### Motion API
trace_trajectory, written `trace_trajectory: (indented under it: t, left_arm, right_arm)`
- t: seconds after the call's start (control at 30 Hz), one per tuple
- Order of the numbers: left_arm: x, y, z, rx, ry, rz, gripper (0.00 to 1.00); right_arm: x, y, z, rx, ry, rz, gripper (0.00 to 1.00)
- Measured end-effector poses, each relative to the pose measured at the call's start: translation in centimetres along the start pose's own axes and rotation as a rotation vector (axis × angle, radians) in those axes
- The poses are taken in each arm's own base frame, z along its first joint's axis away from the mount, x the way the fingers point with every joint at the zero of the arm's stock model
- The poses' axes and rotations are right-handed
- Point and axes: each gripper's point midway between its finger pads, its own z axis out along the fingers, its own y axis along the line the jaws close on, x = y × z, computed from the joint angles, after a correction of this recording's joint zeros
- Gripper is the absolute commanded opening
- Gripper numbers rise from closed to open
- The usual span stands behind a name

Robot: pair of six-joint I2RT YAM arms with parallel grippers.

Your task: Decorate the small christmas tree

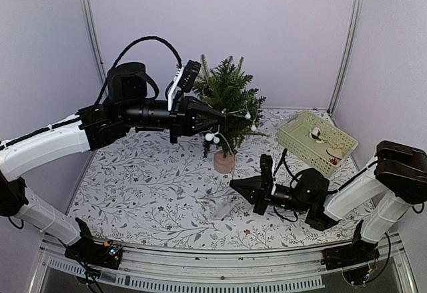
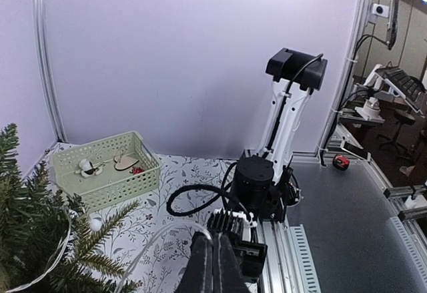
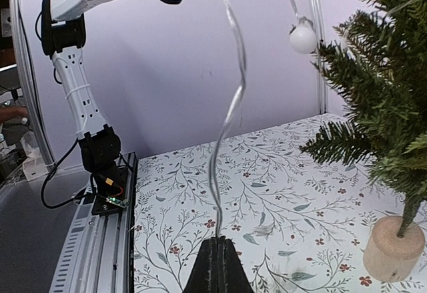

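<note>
Small christmas tree (image 1: pixel 227 96), dark green on a round tan wooden base (image 1: pixel 224 161), stands mid-table on the floral cloth (image 1: pixel 147 193) in the top view. The left gripper (image 1: pixel 217 116) reaches into its left side, and the right gripper (image 1: pixel 235 185) lies low in front of it. In the left wrist view, the fingers (image 2: pixel 223 266) are pressed together on a clear plastic strand (image 2: pixel 155 238). In the right wrist view, the jaws are pinched tight on that strand, which rises beside the tree.

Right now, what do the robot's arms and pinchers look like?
Both arms are white tubes with chunky black joints. The left arm has a big looping black cable; the right arm has thinner black wires by its wrist. The left gripper and right gripper are black and pointy, like beaks.
</note>
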Motion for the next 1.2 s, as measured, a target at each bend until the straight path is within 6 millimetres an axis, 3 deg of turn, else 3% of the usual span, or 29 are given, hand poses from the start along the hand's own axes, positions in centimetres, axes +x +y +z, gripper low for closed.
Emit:
trace_trajectory:
  t: [0.13,0.4,0.53,0.83,1.2]
  left_arm:
    - [0.2,0.3,0.2,-0.010,0.001,0.002,0.00]
    - [2.7,0.0,2.8,0.051,0.042,-0.007,0.00]
    - [4.8,0.0,4.2,0.072,0.081,-0.025,0.00]
    - [7.4,1.6,5.7,0.040,0.125,-0.050,0.39]
    - [5.4,1.4,4.7,0.004,0.095,-0.001,0.76]
  right_arm:
    - [-2.6,-0.1,-2.0,0.050,-0.033,-0.019,0.00]
    - [-14.0,0.1,-7.2,0.187,-0.278,-0.134,0.00]
    - [-17.6,-0.6,-9.8,0.299,-0.352,-0.194,0.00]
    - [-22.5,-3.8,-13.1,0.557,-0.408,-0.305,0.00]
    - [-28.5,-7.4,-14.0,0.726,-0.444,-0.438,0.00]
